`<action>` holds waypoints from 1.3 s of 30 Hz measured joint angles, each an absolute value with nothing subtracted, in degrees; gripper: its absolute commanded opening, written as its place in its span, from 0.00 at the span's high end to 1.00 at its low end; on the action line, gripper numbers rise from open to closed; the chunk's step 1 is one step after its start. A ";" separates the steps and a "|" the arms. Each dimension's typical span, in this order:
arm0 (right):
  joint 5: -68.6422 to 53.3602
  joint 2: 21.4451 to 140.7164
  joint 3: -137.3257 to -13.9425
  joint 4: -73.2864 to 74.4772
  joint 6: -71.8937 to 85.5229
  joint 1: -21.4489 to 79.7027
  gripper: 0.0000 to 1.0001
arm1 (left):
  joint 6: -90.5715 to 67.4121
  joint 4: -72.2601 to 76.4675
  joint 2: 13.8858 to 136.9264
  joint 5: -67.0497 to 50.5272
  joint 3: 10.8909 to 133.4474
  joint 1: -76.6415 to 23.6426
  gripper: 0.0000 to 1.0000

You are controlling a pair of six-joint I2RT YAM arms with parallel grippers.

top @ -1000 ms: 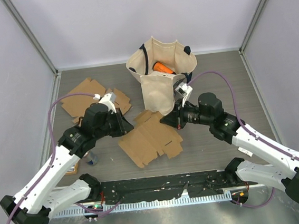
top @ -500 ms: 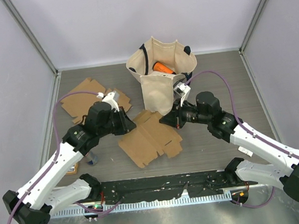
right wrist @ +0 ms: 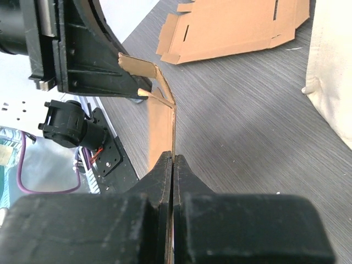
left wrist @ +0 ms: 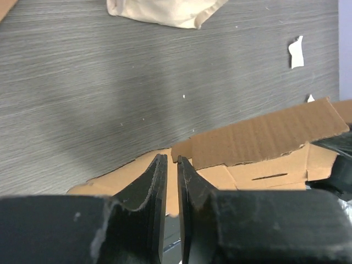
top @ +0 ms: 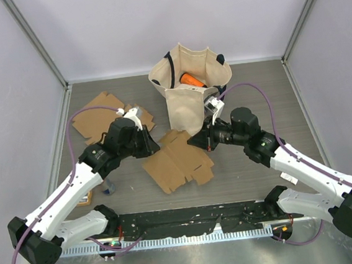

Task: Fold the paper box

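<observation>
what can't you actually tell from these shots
Top view: what the orange item is; the tote bag hides most of it.
Top view: the small object by the left arm, half covered by it.
Left wrist view: whether the left gripper pinches the cardboard box; its body blocks the contact.

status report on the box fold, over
Left gripper slightly open at cardboard box. Right gripper shut on its other side. Canvas bag close behind, not blocking.

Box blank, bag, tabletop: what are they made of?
By look: box blank is brown corrugated cardboard, matte; fluting lines show on its raised flap in the left wrist view. The bag is cream woven cloth, probably canvas; soft creases. The tabletop is grey wood-grain, matte, likely laminate.
</observation>
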State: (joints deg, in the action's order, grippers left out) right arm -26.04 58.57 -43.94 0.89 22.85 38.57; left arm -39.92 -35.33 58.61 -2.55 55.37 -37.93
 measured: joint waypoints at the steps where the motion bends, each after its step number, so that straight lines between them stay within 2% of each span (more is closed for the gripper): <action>1: -25.96 58.65 -43.94 0.80 22.85 38.52 0.99 | -40.03 -35.18 58.67 -3.18 55.33 -37.89 0.83; 8: -23.75 61.39 -45.98 2.07 21.58 38.20 0.99 | -41.47 -29.06 56.73 -11.20 51.13 -37.74 0.82; 10: -23.07 62.67 -47.18 4.08 20.23 38.22 0.99 | -41.87 -28.34 56.86 -12.71 50.04 -37.76 0.77; 11: -22.46 63.46 -48.03 5.45 19.20 38.48 0.99 | -41.93 -28.27 56.88 -12.97 49.76 -37.76 0.74; 12: -21.15 64.38 -49.19 7.31 18.02 39.03 0.99 | -42.00 -28.18 56.84 -13.08 49.45 -37.76 0.64; 14: -17.96 66.54 -52.12 12.01 15.33 41.08 0.99 | -42.06 -27.40 55.96 -12.84 48.69 -37.76 0.55; 16: -14.76 68.51 -54.52 15.70 12.99 43.53 0.99 | -42.59 -26.72 53.04 -11.68 47.27 -37.76 0.39; 18: -11.14 70.13 -56.36 18.90 10.46 46.17 0.99 | -43.35 -25.74 48.36 -10.50 45.50 -37.76 0.31; 20: -7.05 71.53 -57.74 21.50 8.25 48.90 0.99 | -45.28 -22.72 45.56 -10.85 43.79 -37.76 0.34; 24: 1.54 74.54 -58.87 24.01 3.20 54.00 0.99 | -54.76 -11.94 48.73 -16.40 41.76 -37.69 0.53; 27: 6.26 75.99 -58.87 24.47 0.19 55.90 0.99 | -61.56 -9.58 55.09 -17.19 42.17 -37.76 0.52; 29: 8.58 76.47 -58.70 24.05 -1.26 56.16 0.99 | -66.37 -10.11 57.54 -16.56 42.17 -37.67 0.56; 35: 12.84 76.49 -56.38 20.18 -3.14 56.69 0.99 | -78.15 -9.23 55.94 -14.50 42.11 -36.60 0.54; 39: 13.23 75.99 -54.06 17.78 -3.25 57.06 0.99 | -83.79 -8.60 53.78 -13.37 40.38 -36.14 0.49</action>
State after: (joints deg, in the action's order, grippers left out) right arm 13.23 75.99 -54.06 17.78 -3.25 57.06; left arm -83.79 -8.60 53.78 -13.37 40.38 -36.14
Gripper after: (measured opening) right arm 0.038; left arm 0.476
